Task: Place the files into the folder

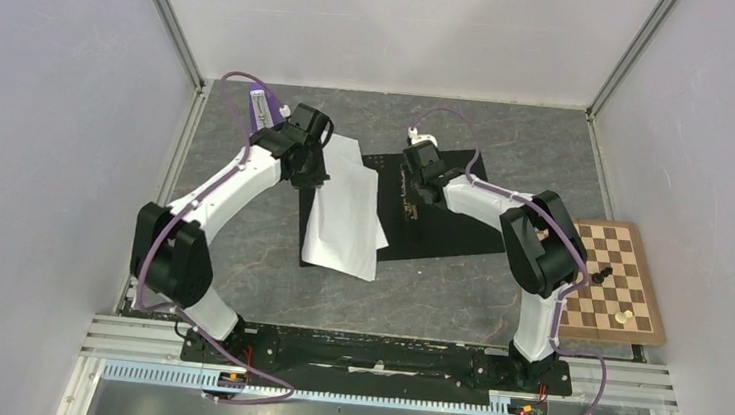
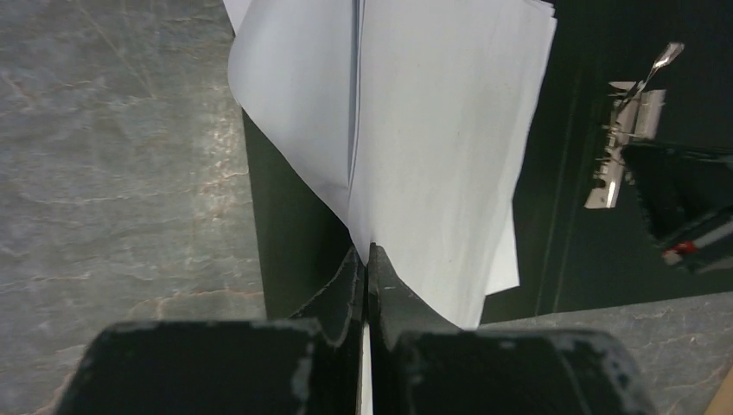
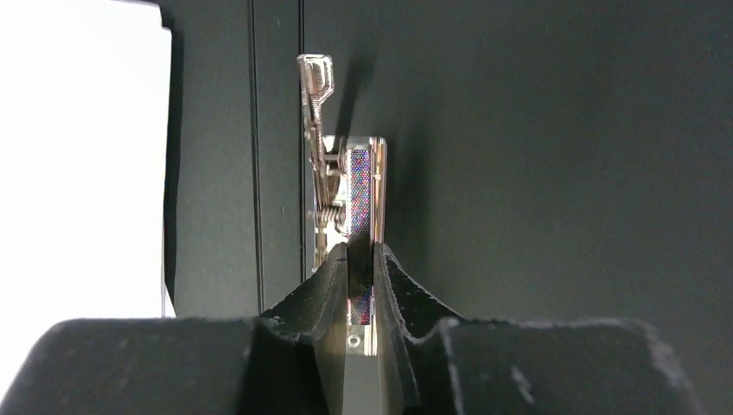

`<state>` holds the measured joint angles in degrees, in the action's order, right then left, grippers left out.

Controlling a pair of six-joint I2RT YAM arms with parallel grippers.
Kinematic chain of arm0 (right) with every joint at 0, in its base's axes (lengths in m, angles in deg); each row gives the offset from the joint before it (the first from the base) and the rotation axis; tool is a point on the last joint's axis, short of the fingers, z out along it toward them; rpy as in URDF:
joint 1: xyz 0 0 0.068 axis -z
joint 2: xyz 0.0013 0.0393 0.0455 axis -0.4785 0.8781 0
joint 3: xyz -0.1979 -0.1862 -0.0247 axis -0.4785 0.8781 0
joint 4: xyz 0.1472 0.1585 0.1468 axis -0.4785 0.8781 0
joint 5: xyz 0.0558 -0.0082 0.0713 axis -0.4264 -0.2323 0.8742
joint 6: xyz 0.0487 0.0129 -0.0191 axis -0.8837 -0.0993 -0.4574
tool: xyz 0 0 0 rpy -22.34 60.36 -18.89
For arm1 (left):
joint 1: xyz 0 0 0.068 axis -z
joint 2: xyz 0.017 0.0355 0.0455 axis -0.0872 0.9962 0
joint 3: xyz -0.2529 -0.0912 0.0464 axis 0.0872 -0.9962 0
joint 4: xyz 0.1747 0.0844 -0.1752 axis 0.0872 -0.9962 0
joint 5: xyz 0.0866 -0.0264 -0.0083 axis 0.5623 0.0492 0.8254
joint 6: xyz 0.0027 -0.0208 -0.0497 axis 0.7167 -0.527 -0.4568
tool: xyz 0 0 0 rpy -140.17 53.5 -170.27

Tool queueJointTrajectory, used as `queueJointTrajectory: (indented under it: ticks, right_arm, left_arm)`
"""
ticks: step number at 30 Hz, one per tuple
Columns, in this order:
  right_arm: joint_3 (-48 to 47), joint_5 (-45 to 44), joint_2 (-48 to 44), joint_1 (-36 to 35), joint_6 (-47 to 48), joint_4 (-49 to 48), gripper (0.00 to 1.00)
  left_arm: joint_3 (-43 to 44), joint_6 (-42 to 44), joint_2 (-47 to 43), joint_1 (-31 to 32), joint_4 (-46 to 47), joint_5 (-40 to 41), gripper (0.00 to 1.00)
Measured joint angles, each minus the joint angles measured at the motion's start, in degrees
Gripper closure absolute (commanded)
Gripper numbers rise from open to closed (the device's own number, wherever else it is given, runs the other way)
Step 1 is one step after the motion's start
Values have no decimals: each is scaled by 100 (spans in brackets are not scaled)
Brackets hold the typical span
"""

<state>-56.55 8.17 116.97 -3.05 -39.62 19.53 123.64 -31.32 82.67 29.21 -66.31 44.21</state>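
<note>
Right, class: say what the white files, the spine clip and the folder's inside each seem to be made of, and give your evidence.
Files: thin matte paper; they bend and drape. Spine clip: polished metal, probably steel; mirror-bright reflections. Folder's inside: matte black card or plastic, unclear which; scored lines.

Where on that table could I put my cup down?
Bare table lies along the far wall behind the folder, and in the near strip between folder and arm bases. The middle is crowded: left gripper pinching the files, right gripper on the clip. The chessboard fills the right edge.
</note>
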Motion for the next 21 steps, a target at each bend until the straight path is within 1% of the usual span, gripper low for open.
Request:
queueJointTrajectory:
  ticks: [6,11,15,21]
  right_arm:
    - [9,-68,0,-697,-671,197,90]
    - [212,-105,-96,-1207,-1165,107,90]
    - [372,-249,-210,-1532,-1587,109,90]
    - [428,-575,-260,-2052,-2116,157,89]
  left_arm:
    - [142,354,-772,-15,-431,232,98]
    - [256,522,-1364,-42,-715,354,98]
    - [323,590,-1657,-57,-931,516,98]
    - [356,728,-1904,-177,-1147,549,98]
